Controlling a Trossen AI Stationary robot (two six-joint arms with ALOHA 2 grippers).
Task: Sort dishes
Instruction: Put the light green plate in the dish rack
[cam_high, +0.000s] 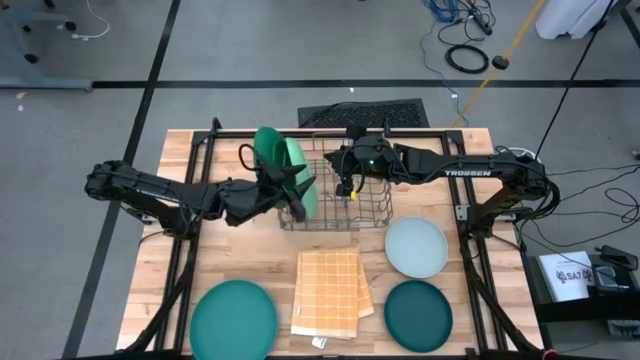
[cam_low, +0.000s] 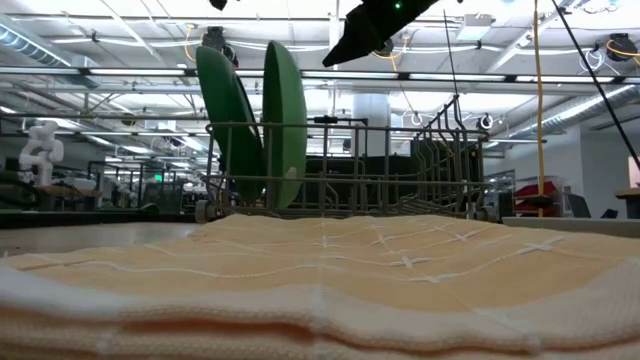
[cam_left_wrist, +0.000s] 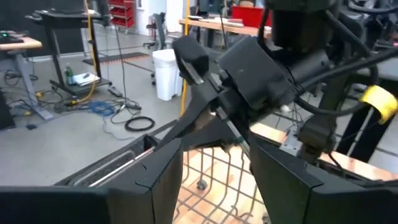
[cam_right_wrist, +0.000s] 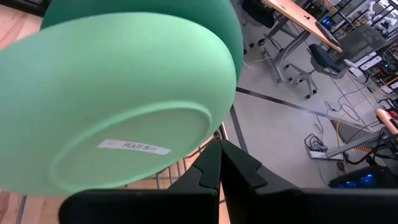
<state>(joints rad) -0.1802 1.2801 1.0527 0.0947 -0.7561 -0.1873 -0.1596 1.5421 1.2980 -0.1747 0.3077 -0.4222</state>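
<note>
Dishes: I count five round, smooth plates, three flat on the table and two on edge in the rack.
Teal plate (cam_high: 233, 320): lies flat at the near left corner, a plain matte disc with a shallow rim.
Dark teal plate (cam_high: 418, 315): lies flat at the near right, well apart from the teal one, with the cloth between them.
Checked cloth (cam_high: 328, 290): a square of woven orange-yellow fabric with pale grid lines. It is folded, with soft ridges showing in my low view.
Pale blue-grey plate (cam_high: 416, 247): lies flat just beyond the dark teal plate, on the bare slatted wood table (cam_high: 250, 255).
Wire rack (cam_high: 340, 195): a grey grid of thin metal rods beyond the cloth, with upright tines along its floor.
Light green plate (cam_high: 301, 182): stands on edge at the rack's left end. My right wrist view shows its underside, with a raised foot ring and a small white label.
Mid green plate (cam_high: 267, 150): stands on edge right beside the light green one, on its outer side, tilted slightly.
Left gripper (cam_high: 297, 196): sits at the rack's left end by the light green plate, dark angular fingers spread apart with nothing between them.
Right gripper (cam_high: 349, 190): hangs over the middle of the rack, its wedge-shaped fingers pressed together on nothing.
</note>
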